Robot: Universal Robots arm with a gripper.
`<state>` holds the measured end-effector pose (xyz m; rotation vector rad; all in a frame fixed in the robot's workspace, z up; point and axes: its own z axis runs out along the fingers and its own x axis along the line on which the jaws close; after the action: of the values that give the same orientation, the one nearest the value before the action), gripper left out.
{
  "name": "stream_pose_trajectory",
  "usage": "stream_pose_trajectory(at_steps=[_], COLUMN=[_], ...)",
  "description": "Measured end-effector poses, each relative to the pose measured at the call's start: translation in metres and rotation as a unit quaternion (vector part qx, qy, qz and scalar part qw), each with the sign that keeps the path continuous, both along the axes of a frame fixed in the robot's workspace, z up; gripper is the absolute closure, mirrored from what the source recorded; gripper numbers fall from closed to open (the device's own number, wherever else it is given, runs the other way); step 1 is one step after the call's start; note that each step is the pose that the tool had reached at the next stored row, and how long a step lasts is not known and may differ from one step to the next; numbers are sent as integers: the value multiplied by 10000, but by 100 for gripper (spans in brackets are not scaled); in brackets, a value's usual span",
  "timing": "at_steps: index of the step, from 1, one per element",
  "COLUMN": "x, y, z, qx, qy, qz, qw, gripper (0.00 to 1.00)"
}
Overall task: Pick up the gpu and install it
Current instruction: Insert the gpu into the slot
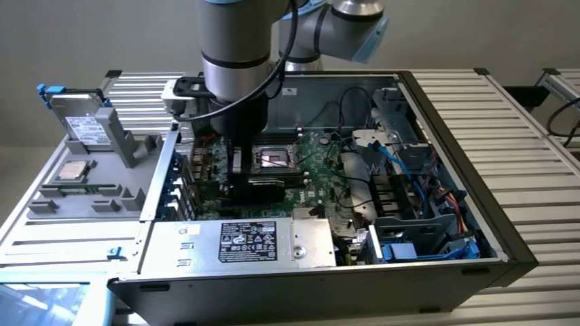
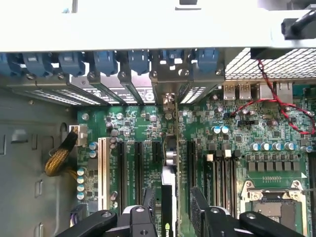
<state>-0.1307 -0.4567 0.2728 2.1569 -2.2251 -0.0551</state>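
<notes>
My tool [image 2: 170, 210] is down inside the open computer case [image 1: 507, 224], with the gpu [image 2: 169, 163] edge-on between its two part-open black fingers [image 2: 148, 200], not gripped. In the wrist view the card runs as a thin vertical strip from the tool up toward the rear slot brackets [image 2: 163, 74], its silver end bracket near the blue retention clips [image 2: 106, 61]. It stands upright over the motherboard [image 2: 237, 148], in line with a black expansion slot; I cannot tell whether its lower edge is in the slot or just above it. Close neighbours: a white slot [image 2: 102, 170] and further black slots on one side, the RAM slots [image 2: 224, 173] and the CPU socket [image 2: 269, 205] on the other. A red wire [image 2: 276, 106] loops over the board near the rear ports, apart from the card. A braided yellow cable [image 2: 59, 158] lies beside the board's edge. In the exterior view my arm [image 1: 233, 61] comes straight down from above, wrist vertical, hiding much of the board beneath it. The power supply [image 1: 244, 241] sits just in front, and white and blue cables [image 1: 363, 176] crowd the exterior view's right. On the table at the exterior view's left, a grey parts tray [image 1: 81, 183] holds a hard drive [image 1: 86, 125] and a CPU [image 1: 70, 172].
</notes>
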Motion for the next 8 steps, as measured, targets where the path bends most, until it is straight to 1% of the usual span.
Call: stream_pose_trajectory(at_steps=[6,7,8], x=[-4,-7,-8], y=[0,1,0], z=[266,293,299], qx=[0,0,0], qy=[-6,-16,-24], qz=[0,0,-1], qw=[10000,10000,10000], gripper=[58,58,58])
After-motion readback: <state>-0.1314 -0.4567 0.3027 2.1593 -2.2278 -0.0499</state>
